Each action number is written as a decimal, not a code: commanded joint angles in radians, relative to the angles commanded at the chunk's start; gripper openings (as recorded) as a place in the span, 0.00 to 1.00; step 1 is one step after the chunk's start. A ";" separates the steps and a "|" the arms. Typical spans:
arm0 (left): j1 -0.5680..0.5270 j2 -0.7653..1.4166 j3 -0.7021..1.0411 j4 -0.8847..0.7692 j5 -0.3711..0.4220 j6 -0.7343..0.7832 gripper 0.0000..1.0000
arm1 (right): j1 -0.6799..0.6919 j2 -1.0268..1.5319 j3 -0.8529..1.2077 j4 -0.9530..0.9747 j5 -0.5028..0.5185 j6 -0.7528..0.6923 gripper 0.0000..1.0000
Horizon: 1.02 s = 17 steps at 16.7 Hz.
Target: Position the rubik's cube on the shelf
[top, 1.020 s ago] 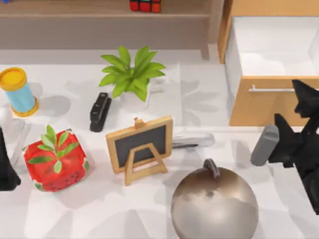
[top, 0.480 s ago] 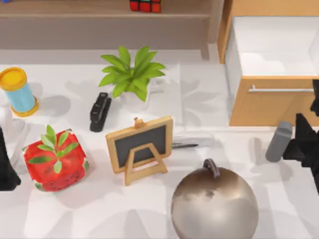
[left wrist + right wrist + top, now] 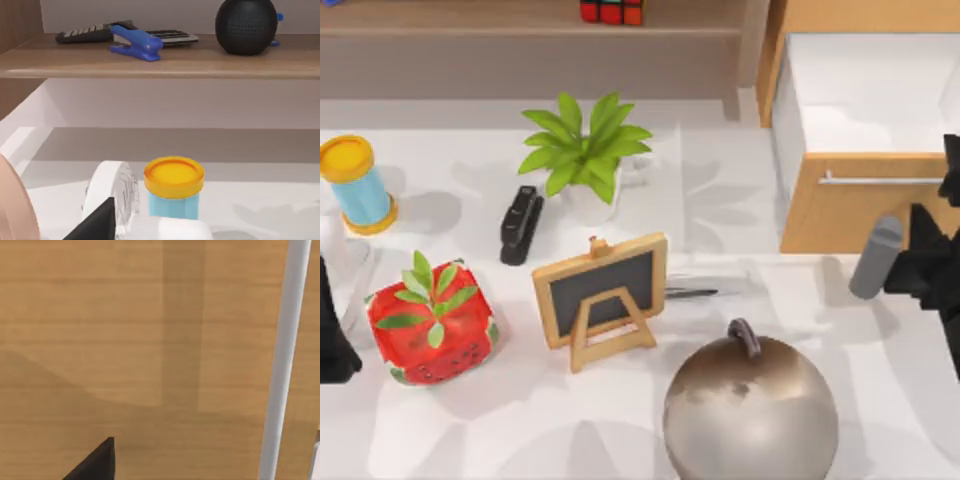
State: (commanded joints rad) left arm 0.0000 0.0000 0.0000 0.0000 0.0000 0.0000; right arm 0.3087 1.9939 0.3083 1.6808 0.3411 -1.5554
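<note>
From the top view, the rubik's cube [image 3: 611, 11] is sitting on the shelf [image 3: 470, 20] at the upper middle of the frame. The right gripper [image 3: 932, 262] is hanging at the right edge, just in front of the drawer cabinet [image 3: 840, 205]; I cannot tell if its pincer is spread or pressed together. The left gripper [image 3: 332, 345] is resting at the left edge, beside the strawberry box [image 3: 432, 325]; I cannot tell its pincer either.

In the left wrist view, a blue stapler [image 3: 136, 42] is lying on the shelf [image 3: 160, 62] at the top, and a yellow-lidded jar [image 3: 173, 187] is standing low in the middle.

In the right wrist view, the cabinet's wooden front [image 3: 125, 340] is showing close up, with its silver handle [image 3: 282, 360] at the right.
</note>
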 joint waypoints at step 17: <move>0.000 0.000 0.000 0.000 0.000 0.000 1.00 | 0.000 0.000 0.001 -0.001 0.000 0.000 0.02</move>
State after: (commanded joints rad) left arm 0.0000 0.0000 0.0000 0.0000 0.0000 0.0000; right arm 0.3083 1.9940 0.3092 1.6800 0.3406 -1.5554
